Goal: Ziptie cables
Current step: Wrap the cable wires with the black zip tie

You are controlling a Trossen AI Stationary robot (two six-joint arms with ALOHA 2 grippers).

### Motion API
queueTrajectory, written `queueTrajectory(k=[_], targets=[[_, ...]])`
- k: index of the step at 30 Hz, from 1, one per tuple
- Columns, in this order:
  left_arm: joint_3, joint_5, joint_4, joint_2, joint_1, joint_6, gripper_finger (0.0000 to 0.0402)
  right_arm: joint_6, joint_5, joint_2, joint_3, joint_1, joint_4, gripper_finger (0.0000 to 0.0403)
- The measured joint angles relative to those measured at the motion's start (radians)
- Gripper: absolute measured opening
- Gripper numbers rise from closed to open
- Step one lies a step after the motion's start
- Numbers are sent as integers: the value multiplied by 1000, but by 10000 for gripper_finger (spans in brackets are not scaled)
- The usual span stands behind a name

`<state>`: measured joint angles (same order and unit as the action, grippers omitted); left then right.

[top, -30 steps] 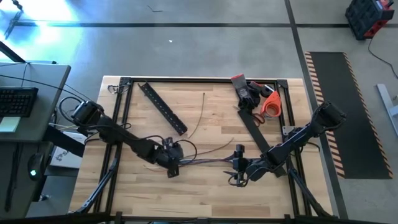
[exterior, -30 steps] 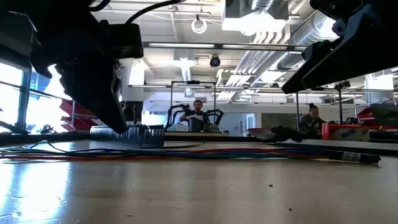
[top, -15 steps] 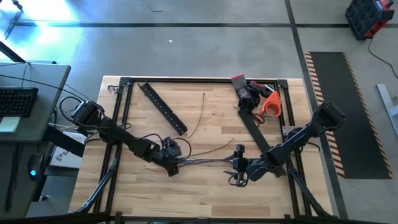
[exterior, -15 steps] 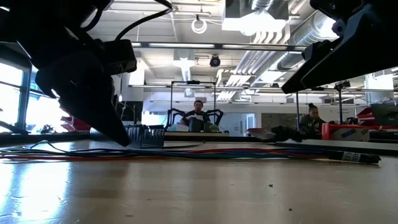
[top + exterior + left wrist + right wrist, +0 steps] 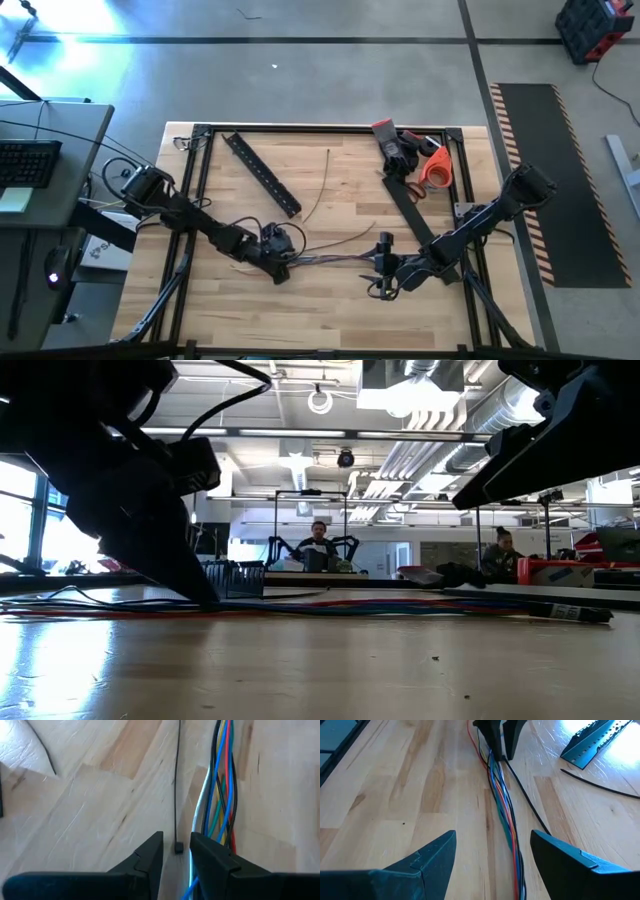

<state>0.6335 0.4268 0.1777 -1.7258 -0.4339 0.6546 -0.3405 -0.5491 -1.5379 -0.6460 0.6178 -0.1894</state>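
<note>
The cables (image 5: 335, 260) are a bundle of thin coloured wires lying flat on the wooden table between my two grippers. A black zip tie (image 5: 177, 780) lies alongside them. My left gripper (image 5: 176, 852) is tipped down at the bundle's left end (image 5: 287, 267). It is open by a narrow gap, and the zip tie's small head (image 5: 178, 848) sits between its fingertips. My right gripper (image 5: 493, 835) hovers partly open over the bundle's right part (image 5: 380, 265). The cables (image 5: 504, 810) run on the table between its fingers and are not touched. My left gripper comes slanting down from the table's left, with its fingertips (image 5: 205, 598) at table level by the cables' end. One finger (image 5: 210, 865) overlaps the white and blue wires. Whether the fingers touch the zip tie's head or the wires, I cannot tell.
A black perforated bar (image 5: 262, 173) lies at the far left, and a second flat black strip (image 5: 408, 205) at the right. Orange scissors (image 5: 432, 168) and a red-and-black tool (image 5: 392, 140) lie at the far right. Loose zip ties (image 5: 322, 185) lie mid-table. A black frame (image 5: 200, 180) rims the table.
My left gripper has sunk toward the table and tipped less steeply. Its fingertips have come down from above the cables to table level at the bundle's left end. The cables and my right gripper have kept still.
</note>
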Motion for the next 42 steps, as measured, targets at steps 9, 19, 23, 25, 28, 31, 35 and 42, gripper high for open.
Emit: queueTrajectory(k=[9, 19, 23, 25, 28, 31, 35, 42], targets=[[1, -10, -21, -7, 1, 19, 9, 0, 0, 0, 0, 0, -2, 243], [171, 26, -350, 30, -15, -49, 2, -10, 0, 0, 0, 0, -2, 243], [267, 59, -500, 35, -22, -76, 1, -19, -1, -5, 0, 0, -9, 243], [304, 78, -545, 35, -28, -82, 1, -18, -2, -19, 0, 0, -26, 243], [363, 101, -639, 36, -37, -79, 1, -1, -3, -59, 0, 0, -76, 243], [421, 140, -736, 36, -48, -61, 0, 26, 1, -117, 0, -3, -138, 243], [492, 182, -852, 36, -61, -37, 0, 20, 0, -171, 0, -22, -172, 243], [574, 229, -973, 36, -93, -5, 0, -149, -48, -179, 0, -41, 27, 243]])
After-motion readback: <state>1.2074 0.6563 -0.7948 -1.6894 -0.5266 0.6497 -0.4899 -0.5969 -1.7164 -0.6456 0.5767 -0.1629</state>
